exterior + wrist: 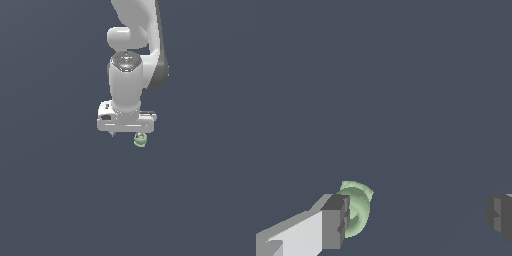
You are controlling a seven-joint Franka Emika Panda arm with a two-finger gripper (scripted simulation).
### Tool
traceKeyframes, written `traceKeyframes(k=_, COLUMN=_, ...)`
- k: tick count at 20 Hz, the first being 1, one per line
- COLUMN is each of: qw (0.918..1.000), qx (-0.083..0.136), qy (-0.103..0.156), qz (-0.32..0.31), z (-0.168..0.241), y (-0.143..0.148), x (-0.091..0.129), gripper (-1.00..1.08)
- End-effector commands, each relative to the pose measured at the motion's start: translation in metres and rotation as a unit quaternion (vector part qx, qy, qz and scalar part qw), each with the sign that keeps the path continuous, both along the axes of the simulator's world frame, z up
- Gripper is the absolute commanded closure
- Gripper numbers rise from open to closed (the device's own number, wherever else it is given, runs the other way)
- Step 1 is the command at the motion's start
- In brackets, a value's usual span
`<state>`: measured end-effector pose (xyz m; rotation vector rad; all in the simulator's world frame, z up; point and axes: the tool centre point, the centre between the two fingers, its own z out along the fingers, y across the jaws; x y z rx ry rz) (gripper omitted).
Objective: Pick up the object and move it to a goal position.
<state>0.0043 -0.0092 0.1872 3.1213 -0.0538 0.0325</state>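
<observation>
The object (140, 140) is a tiny pale green ring-like lump, just under the white gripper (126, 134) at the side toward the exterior view's right. In the wrist view the object (358, 209) lies right against the inner face of one dark fingertip (335, 221). The other fingertip (500, 217) stands far from it. The gripper (418, 220) is open wide, with a broad gap between the jaws. Nothing is clamped between them. I cannot tell whether the object rests on the floor or hangs on the finger.
The white arm (134, 45) rises above the gripper. Plain dark grey-blue ground (60, 200) surrounds it. No goal marker shows in either view.
</observation>
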Motion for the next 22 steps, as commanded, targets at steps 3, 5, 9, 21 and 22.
traceKeyframes(k=3, qw=1.0000, qx=-0.001, qy=0.000, qz=-0.001, z=0.000, y=-0.001, x=0.000, gripper=-0.92)
traceKeyframes(k=5, qw=1.0000, qx=-0.004, qy=0.000, qz=-0.003, z=-0.001, y=-0.006, x=0.001, gripper=-0.92)
traceKeyframes(k=9, qw=0.9999, qx=-0.013, qy=-0.001, qz=-0.009, z=-0.002, y=-0.018, x=0.002, gripper=-0.92)
traceKeyframes(k=21, qw=0.9996, qx=-0.011, qy=-0.001, qz=-0.025, z=-0.012, y=-0.010, x=-0.003, gripper=-0.92)
traceKeyframes(k=22, qw=0.9995, qx=-0.010, qy=-0.001, qz=-0.029, z=-0.015, y=-0.007, x=-0.005, gripper=-0.92)
